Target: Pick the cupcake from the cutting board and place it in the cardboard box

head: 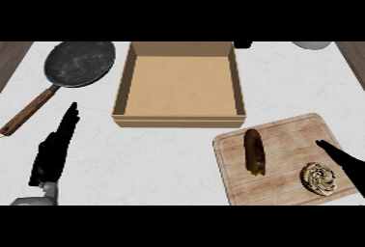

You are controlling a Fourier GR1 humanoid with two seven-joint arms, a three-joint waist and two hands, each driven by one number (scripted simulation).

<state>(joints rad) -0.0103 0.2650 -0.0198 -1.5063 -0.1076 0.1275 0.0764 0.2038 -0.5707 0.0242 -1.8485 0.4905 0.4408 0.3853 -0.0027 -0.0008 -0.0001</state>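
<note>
The left hand (51, 154) shows well left of the cardboard box (179, 86), below the frying pan (77, 63). Its fingers are straight and held together, pointing up toward the pan's round body, and it holds nothing. Only a short bit of grey forearm shows under it at the lower edge.

The right hand (344, 161) comes in from the right edge, below and to the right of the box, over the right part of the cutting board (239, 161). What shows of it is a dark, straight, tapering shape pointing up and to the left; the rest is cut off by the edge. The visible fingers are extended and nothing is in them. It lies just above the cupcake (318, 178), and I cannot tell whether it touches it.

The cupcake sits on the board, at its lower right corner, below and right of the box. A long brown pastry (254, 152) lies upright in the view on the board's left part, closer to the box than the cupcake is.

The box stands open on the white worktop (157, 159), its floor bare. Behind its right corner a small dark thing (242, 44) and a pale rounded one (311, 45) are cut off by the top of the view and hard to make out.
</note>
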